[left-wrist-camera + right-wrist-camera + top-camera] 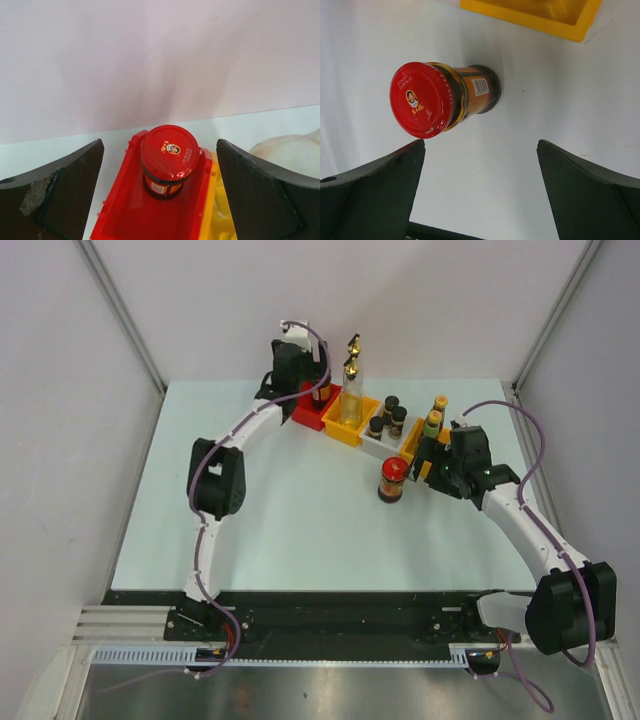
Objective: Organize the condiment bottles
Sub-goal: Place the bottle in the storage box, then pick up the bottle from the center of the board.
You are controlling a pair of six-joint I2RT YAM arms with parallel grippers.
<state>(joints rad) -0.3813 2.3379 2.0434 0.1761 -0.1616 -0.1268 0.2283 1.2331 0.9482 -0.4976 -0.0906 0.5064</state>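
Because the loose red-lidded jar (393,480) stands alone and upright on the white table (270,530), apart from every bin, the right gripper (480,145) is drawn up close beside it. Its jaws are spread wide with nothing between them. The jar sits ahead of the fingertips and off to one side, which reads as a line-up for a grasp. In the right wrist view the broad lid covers much of the jar's body. Only a corner of a yellow bin (535,15) shows, cut by the frame edge, and I cannot tell which bin it is.

Farther back the bins run in a slanted row, like kept with like, and that appears to be the sorting rule. The orange bin (417,455) holds the green- and yellow-capped sauce bottles (434,420), partly masked by the right wrist. The white bin (385,447) holds the black-capped shakers (391,405), whose number is hard to count from above. The yellow bin (345,432) holds the two tall glass bottles (352,375), their clear bodies merging.

Farthest off, the red bin (150,220) holds the second red-lidded jar (169,152), upright toward its far end with bare floor before it, room enough, I judge, for the loose one. The left gripper (160,150) hangs there, jaws parted and gripping nothing. Its height above the jar is unclear, and from overhead the wrist hides part of the bin.
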